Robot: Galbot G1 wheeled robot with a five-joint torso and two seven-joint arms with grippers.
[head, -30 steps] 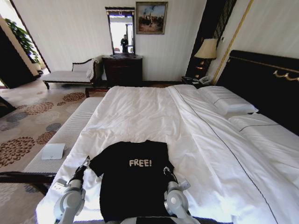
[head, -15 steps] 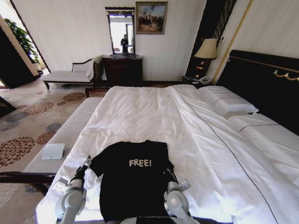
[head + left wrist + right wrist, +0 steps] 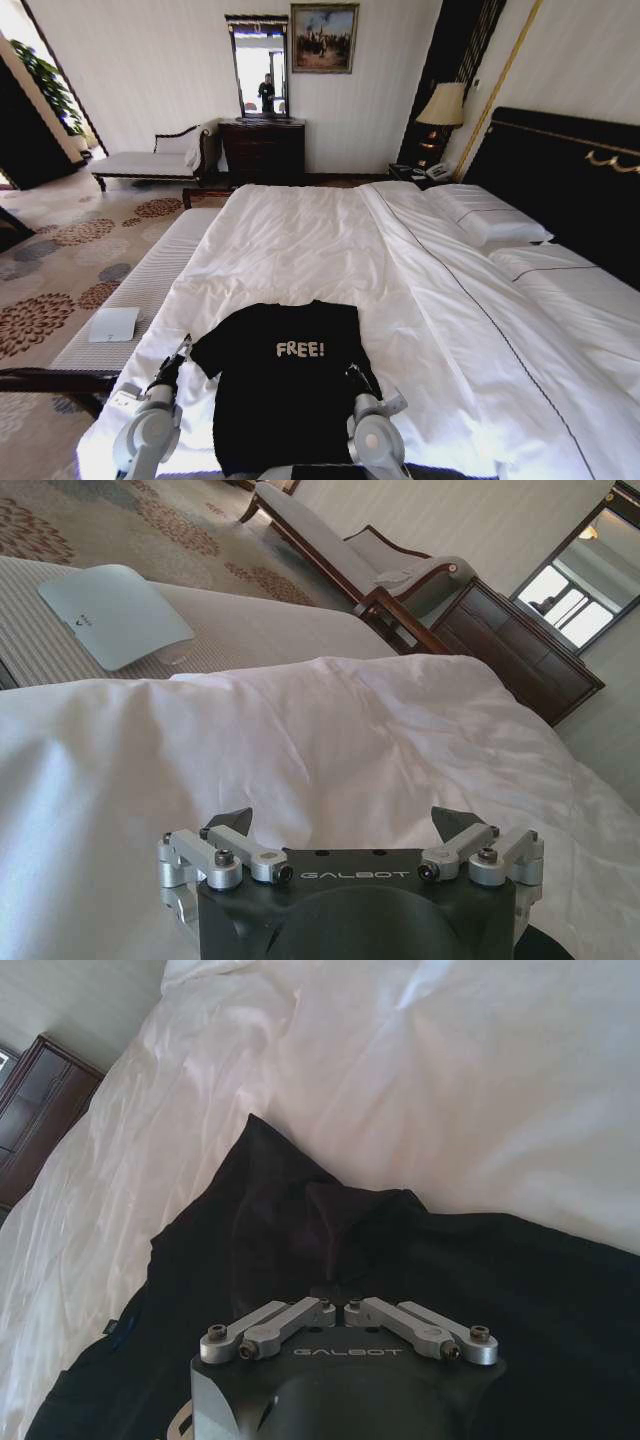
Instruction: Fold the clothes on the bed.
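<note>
The T-shirt (image 3: 285,385) is black with pale "FREE!" lettering, lying on the bed (image 3: 430,300) in plain white linen with a dark headboard (image 3: 570,180) trimmed in gold. At ten o'clock the carpet (image 3: 70,250) is beige with brown flower medallions.

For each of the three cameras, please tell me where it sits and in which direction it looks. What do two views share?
Head view: sits on the head, looks forward and down along the bed; both arms show low, beside the T-shirt.
Left wrist view: sits behind the left gripper, looks across the white duvet toward a bench and dresser.
Right wrist view: sits behind the right gripper, looks down on the T-shirt's sleeve.
Shared: the head and right wrist views both show the T-shirt.
</note>
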